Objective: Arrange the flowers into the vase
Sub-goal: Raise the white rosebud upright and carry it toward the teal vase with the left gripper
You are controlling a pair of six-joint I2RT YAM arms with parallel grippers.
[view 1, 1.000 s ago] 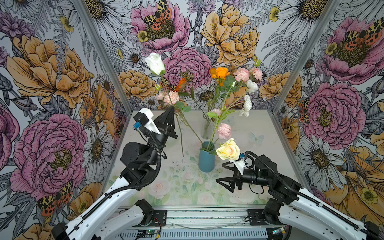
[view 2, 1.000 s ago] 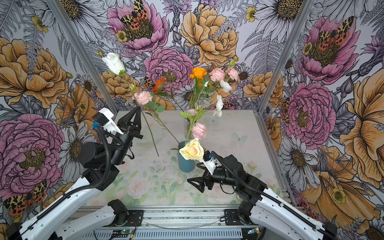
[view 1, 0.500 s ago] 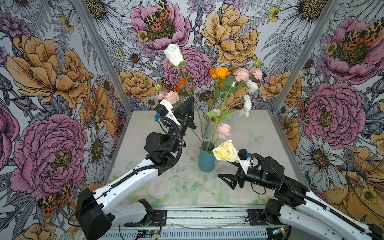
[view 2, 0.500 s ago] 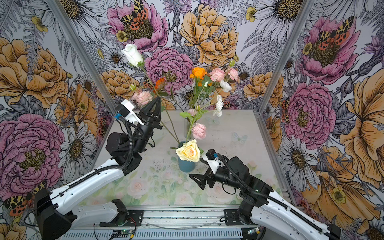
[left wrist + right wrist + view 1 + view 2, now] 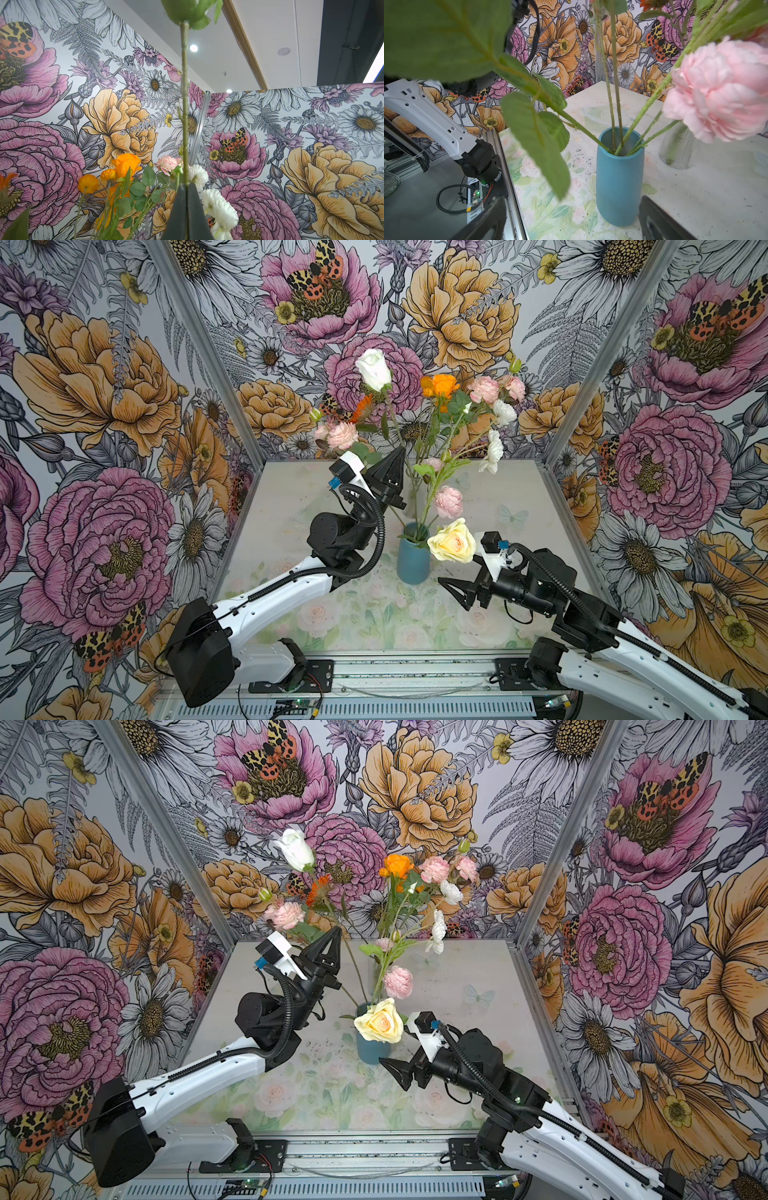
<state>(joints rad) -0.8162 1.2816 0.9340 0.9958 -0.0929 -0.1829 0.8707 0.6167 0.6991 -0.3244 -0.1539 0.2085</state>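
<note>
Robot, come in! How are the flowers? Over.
Left fingers shut on white rose stem above blue vase. Right fingers open, empty. Other stems already inside.

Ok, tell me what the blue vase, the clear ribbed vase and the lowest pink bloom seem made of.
Blue vase: opaque, matte and smooth, likely ceramic or painted metal. Ribbed vase: see-through with vertical ribs, glass or clear plastic, cannot tell which. Pink bloom: soft layered petals with a cloth-like, slightly frayed look, probably artificial fabric.

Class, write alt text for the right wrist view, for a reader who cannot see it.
A blue vase holding green stems stands on a pastel-printed table, before the open right gripper. A pink bloom and large leaves crowd the foreground; a clear ribbed vase stands behind.
</note>
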